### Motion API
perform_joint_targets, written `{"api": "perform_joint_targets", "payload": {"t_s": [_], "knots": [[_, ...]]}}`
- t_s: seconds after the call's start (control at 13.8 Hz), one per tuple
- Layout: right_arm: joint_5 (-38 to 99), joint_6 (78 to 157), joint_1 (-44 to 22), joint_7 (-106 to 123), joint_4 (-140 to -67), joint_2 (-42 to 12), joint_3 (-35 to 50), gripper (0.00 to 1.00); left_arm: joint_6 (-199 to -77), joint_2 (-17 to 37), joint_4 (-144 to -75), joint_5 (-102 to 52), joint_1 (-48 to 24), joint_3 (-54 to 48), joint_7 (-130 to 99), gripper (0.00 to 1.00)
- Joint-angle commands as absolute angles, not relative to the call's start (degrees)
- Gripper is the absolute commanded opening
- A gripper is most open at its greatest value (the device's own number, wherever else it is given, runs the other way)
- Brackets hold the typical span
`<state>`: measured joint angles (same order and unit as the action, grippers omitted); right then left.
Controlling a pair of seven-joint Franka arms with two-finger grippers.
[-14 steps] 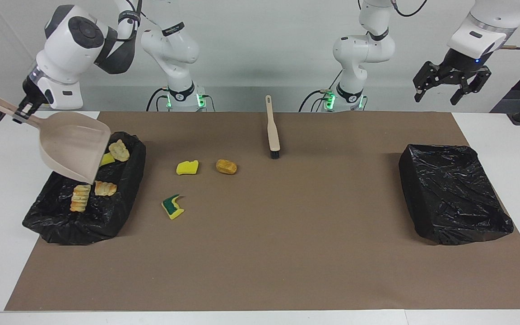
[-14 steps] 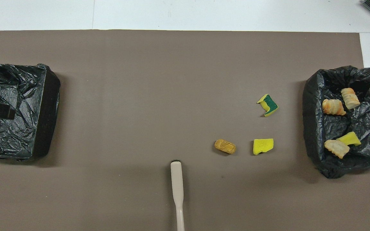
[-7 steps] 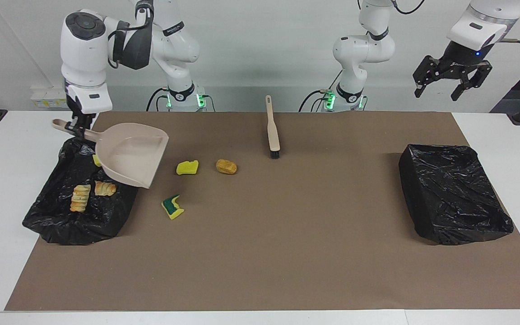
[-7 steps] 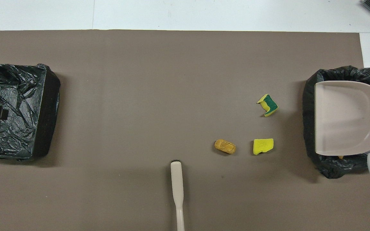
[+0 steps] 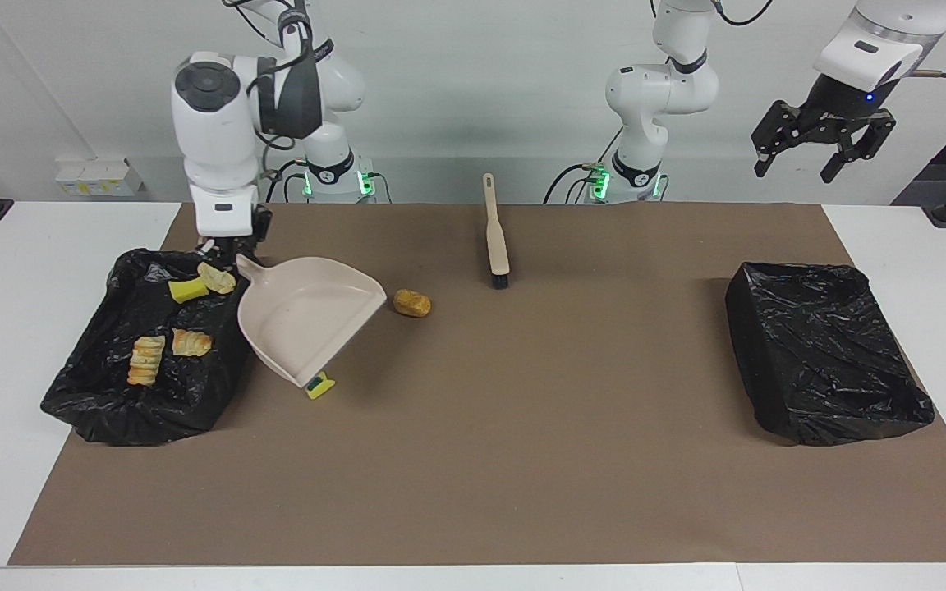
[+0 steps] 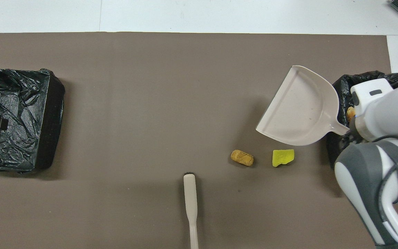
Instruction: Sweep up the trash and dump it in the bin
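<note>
right gripper (image 5: 231, 243): jaws clamped on the handle of the beige dustpan (image 5: 309, 322), held up over the brown mat (image 5: 522, 460) just beside the trash-filled bin (image 5: 144, 414) at the right arm's end of the table; the pan's open mouth slopes down and away from the jaws, toward the middle of the mat. trash, loose on the mat: brown bread-like chunk (image 5: 411, 303), just off the pan's lip, apart from it; yellow sponge piece (image 6: 283, 157), under the pan's edge and hidden by the pan in the facing view; green-and-yellow sponge scrap (image 5: 320, 384), only its tip showing below the pan's lip. trash, in the bin beside the jaws: yellow sponge bit (image 5: 187, 289) and pale bread chunk (image 5: 217, 278) just below the jaws, two striped bread chunks (image 5: 147, 359) lower in the liner. beige brush (image 5: 495, 234): flat on the mat mid-table, bristle end pointing away from the robots, untouched. left gripper (image 5: 819, 149): jaws apart, holding nothing, waiting high over the second bin (image 5: 826, 353), black-lined, at the left arm's end.
</note>
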<state>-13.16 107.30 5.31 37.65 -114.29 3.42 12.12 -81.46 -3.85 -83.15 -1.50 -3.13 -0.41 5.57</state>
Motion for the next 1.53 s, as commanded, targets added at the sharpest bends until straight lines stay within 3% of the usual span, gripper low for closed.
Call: {"api": "perform_joint_targets", "payload": {"t_s": [0.0,0.44,0.95,1.16,1.38,1.45], "knots": [[-10.30,106.96,-0.68,15.41,-112.77,-0.86,12.04,0.00,-80.42,-4.22,-82.71,-1.76,-1.93,-1.05,5.98,1.00],[2.27,106.79,-7.56,-19.19,-102.32,-11.85,12.04,0.00,-80.16,-4.22,-82.71,-1.76,-1.93,-1.05,5.89,1.00],[3.60,106.26,-20.12,-41.02,-80.27,-31.26,12.04,0.00,-80.42,-4.31,-82.71,-1.76,-2.02,-1.14,5.97,1.00],[3.52,108.10,-21.97,-42.28,-75.25,-36.72,12.04,0.00,-80.15,-4.31,-82.71,-1.76,-2.02,-1.05,5.98,1.00],[3.25,114.32,-23.03,-42.19,-75.58,-40.25,12.04,0.00,-80.16,-4.31,-82.71,-1.76,-2.02,-1.05,5.98,1.00],[3.08,114.87,-22.42,-42.01,-75.93,-40.08,12.04,0.20,-80.07,-4.31,-82.71,-1.76,-1.93,-1.05,5.98,1.00]]}}
